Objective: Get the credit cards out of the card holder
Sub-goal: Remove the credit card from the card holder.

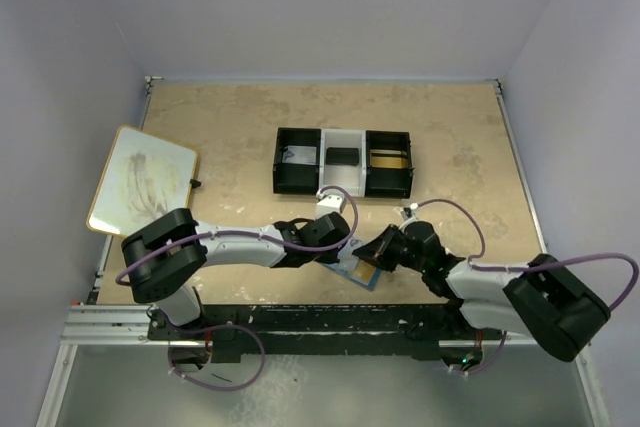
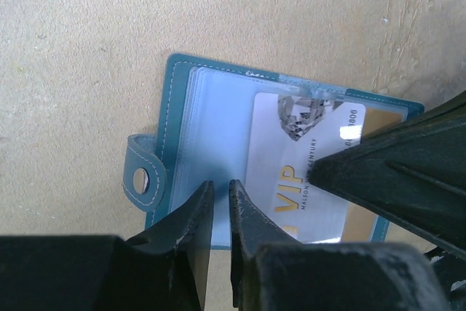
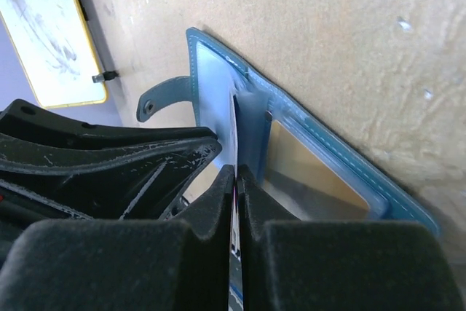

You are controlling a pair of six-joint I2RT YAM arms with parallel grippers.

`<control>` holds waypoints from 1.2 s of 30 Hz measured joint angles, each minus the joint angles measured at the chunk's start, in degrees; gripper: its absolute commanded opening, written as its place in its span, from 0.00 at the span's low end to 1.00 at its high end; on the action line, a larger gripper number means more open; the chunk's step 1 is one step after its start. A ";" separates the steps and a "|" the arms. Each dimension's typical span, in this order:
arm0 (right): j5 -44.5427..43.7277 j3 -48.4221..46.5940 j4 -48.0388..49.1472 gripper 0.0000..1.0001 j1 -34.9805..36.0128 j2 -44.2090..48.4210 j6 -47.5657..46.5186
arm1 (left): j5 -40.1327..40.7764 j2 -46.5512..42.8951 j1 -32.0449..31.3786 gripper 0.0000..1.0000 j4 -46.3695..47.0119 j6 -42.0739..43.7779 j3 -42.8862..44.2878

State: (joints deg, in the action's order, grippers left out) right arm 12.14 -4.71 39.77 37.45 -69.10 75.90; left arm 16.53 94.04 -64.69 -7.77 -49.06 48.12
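A teal-blue card holder (paler stitching along its rim, lighter blue pockets) against the mottled tan desk; inside, a pale grey-white card lettered in gold and a gold-yellow card; beyond, a black-and-white tray.

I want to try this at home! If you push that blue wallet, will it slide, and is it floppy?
Probably slides: the wallet lies flat on the table and looks thin and light; the left gripper sits at its edge, maybe steadying it. Likely floppy inside: a clear sleeve bends upward where the right gripper pinches it.
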 measured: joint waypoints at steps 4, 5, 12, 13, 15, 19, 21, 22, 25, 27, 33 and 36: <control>-1.20 0.98 -3.87 0.13 0.00 4.04 0.24 | 0.02 0.00 0.00 0.11 0.00 0.02 0.00; -1.42 1.36 -4.26 0.16 0.00 4.70 0.35 | 0.02 0.00 0.00 0.11 0.00 0.02 0.00; -2.12 2.05 -4.02 0.26 0.00 4.68 0.92 | 0.00 0.00 0.00 0.11 -0.02 0.04 0.00; -2.10 2.03 -3.39 0.26 0.00 4.07 0.94 | 0.00 0.00 0.00 0.11 -0.02 0.04 0.00; -1.97 1.79 -1.62 0.24 0.02 2.21 0.94 | 0.00 0.00 0.00 0.11 -0.02 0.04 0.00; -1.95 1.07 1.22 0.13 0.00 -1.22 0.87 | -0.02 0.00 0.00 0.11 -0.02 0.04 0.00; -1.95 0.98 1.68 0.09 0.00 -2.10 0.85 | -0.02 0.00 0.00 0.11 -0.02 0.04 0.00; -1.95 0.98 1.73 0.07 0.00 -2.14 0.81 | -0.02 0.00 0.00 0.11 -0.02 0.04 0.00; -1.92 0.98 1.51 0.00 0.00 -1.46 0.66 | 0.00 0.00 0.00 0.11 -0.04 0.02 0.00; -1.97 0.90 0.04 0.00 0.02 0.39 0.55 | -0.02 0.00 0.00 0.11 -0.07 0.02 0.00; -2.82 0.55 -8.90 0.00 0.04 8.57 0.15 | -0.04 -0.55 0.00 0.11 -1.29 0.07 0.00; -3.76 0.55 -12.70 0.00 0.04 13.11 0.20 | -0.04 -0.94 0.00 0.11 -2.45 0.11 0.02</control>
State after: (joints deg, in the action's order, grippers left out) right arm 8.38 -4.16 27.07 37.50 -55.99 76.09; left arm 16.49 93.10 -64.69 -10.22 -48.95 48.14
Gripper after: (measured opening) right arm 0.008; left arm 0.115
